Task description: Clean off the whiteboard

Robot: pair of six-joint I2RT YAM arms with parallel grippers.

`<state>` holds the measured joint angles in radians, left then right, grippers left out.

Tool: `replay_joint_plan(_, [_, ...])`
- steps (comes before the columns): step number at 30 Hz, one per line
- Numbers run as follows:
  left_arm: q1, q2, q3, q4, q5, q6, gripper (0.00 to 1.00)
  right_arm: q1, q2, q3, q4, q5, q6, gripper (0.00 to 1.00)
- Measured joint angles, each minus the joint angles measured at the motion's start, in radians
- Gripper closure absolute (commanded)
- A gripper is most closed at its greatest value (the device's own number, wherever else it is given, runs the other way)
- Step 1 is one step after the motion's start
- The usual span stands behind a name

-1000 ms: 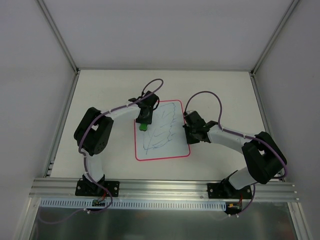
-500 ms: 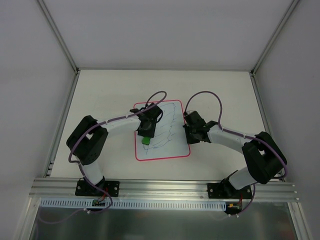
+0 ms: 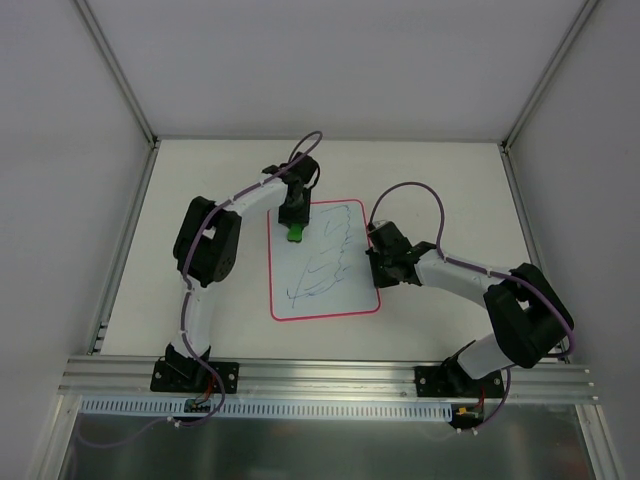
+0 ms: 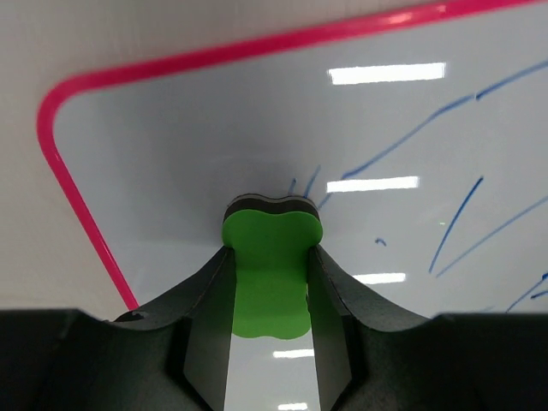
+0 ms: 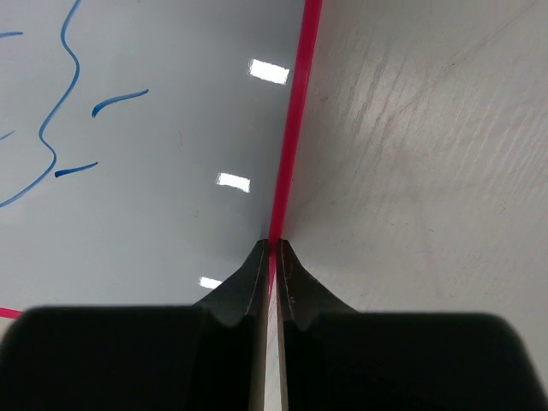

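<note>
On the left, the left gripper (image 4: 272,257) is clamping the green block (image 4: 272,287) between partly opened jaws. It is pressing the block's dark underside onto the whiteboard (image 3: 325,300) near the far-left corner, just inside the pink rim. The board is lying flat in the middle of the table (image 3: 450,180), between the two arms. Its far-left part is looking clean, while blue pen lines (image 3: 325,265) are showing across the middle and right (so the wiping is, I judge, only partly done). On the right, the right gripper (image 5: 272,248) is sitting on the board's right rim with its jaws closed to a sliver. Whether it is nipping the rim or only pressing on it, I cannot tell.

From here, a hard or slanted push could be twisting the block in its jaws and leaving streaks. A stroke so close to the corner could be catching the rim. If the right-hand hold is slipping, the board would be sliding along with the wipe. Reaching the rightmost lines is bringing the two wrists near each other.

The board is glossy and mirroring ceiling lights. The table is matte, off-white and faintly scuffed. Plain white walls (image 3: 330,60) are enclosing it, and an aluminium rail (image 3: 320,375) is carrying the arm bases.
</note>
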<state>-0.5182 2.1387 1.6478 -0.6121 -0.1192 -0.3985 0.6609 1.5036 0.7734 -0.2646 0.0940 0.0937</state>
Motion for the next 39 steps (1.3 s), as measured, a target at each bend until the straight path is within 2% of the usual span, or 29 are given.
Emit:
replay_joint_plan(8, [0.036, 0.122, 0.193, -0.022, -0.026, 0.067, 1.00, 0.000, 0.000, -0.001, 0.007, 0.000, 0.000, 0.95])
replay_joint_plan(18, [-0.044, 0.129, 0.196, -0.005, -0.066, 0.149, 1.00, 0.000, -0.001, -0.001, 0.007, 0.001, 0.001, 0.95])
replay_joint_plan(27, [-0.072, 0.067, 0.080, 0.079, -0.067, 0.158, 1.00, 0.000, -0.002, -0.001, 0.002, 0.004, 0.001, 0.95])
replay_joint_plan(39, [0.092, -0.182, -0.287, 0.119, -0.042, 0.016, 1.00, 0.000, -0.004, -0.001, 0.003, 0.002, 0.001, 0.95])
